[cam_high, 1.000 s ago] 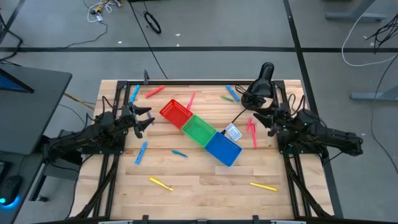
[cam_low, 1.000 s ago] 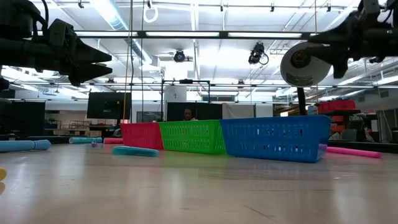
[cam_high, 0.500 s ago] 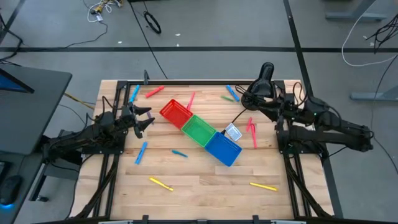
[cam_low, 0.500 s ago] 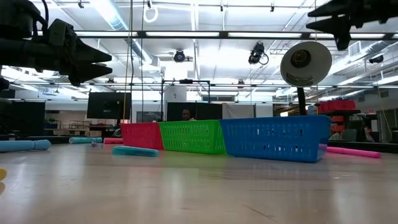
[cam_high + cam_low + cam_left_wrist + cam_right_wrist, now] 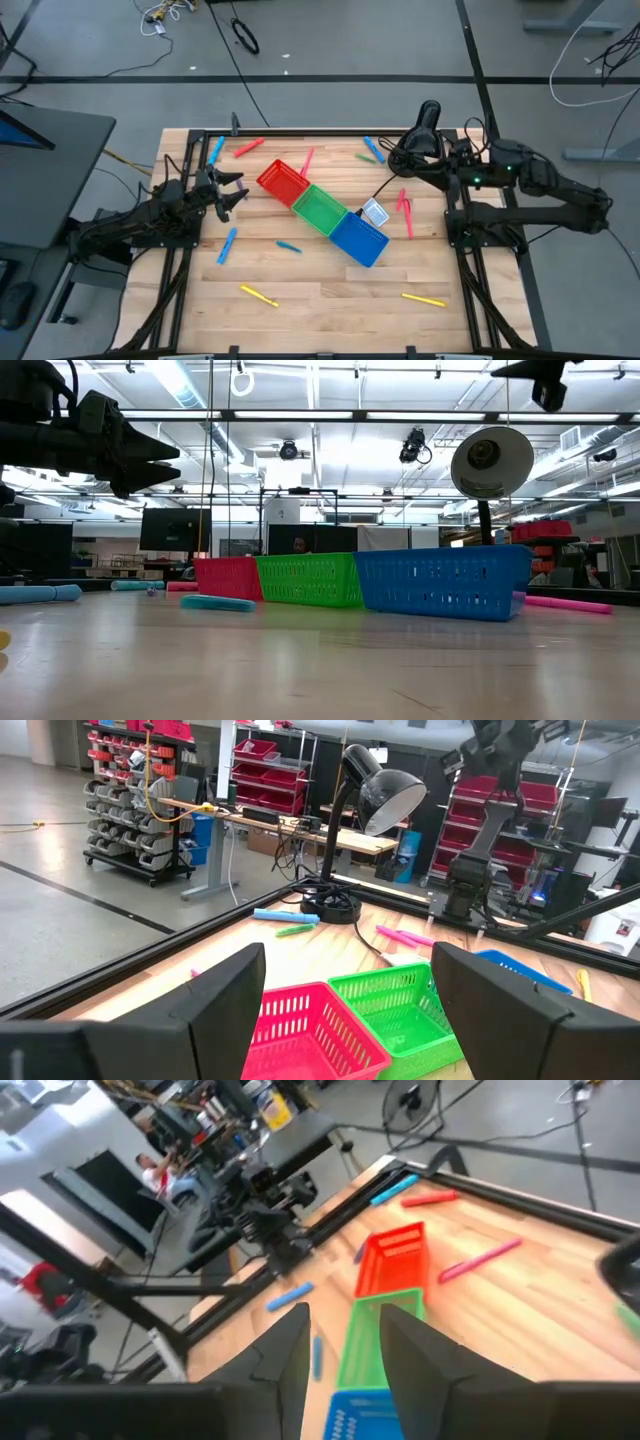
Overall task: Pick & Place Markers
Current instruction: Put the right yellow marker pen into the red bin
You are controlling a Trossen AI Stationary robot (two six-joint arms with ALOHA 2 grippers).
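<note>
Markers lie scattered on the wooden table: a blue marker [image 5: 217, 150] and a red one [image 5: 249, 147] at the far left, a pink one [image 5: 306, 161] behind the bins, two pink ones [image 5: 405, 208] on the right, and yellow ones [image 5: 258, 295] [image 5: 423, 298] near the front. My left gripper [image 5: 234, 196] hovers open at the left, facing the red bin [image 5: 310, 1030]. Raised over the far right corner beside the lamp, my right gripper [image 5: 452, 162] is open by a narrow gap [image 5: 345, 1365] and holds nothing.
A red bin [image 5: 283, 181], a green bin [image 5: 320, 210] and a blue bin [image 5: 358, 238] stand in a diagonal row mid-table. A black desk lamp [image 5: 425, 128] stands at the far right, with a small white object [image 5: 374, 212] near the blue bin. A person shows far behind.
My right arm has lifted and drawn back toward the far right corner, and its fingers have narrowed. The left arm has not moved.
</note>
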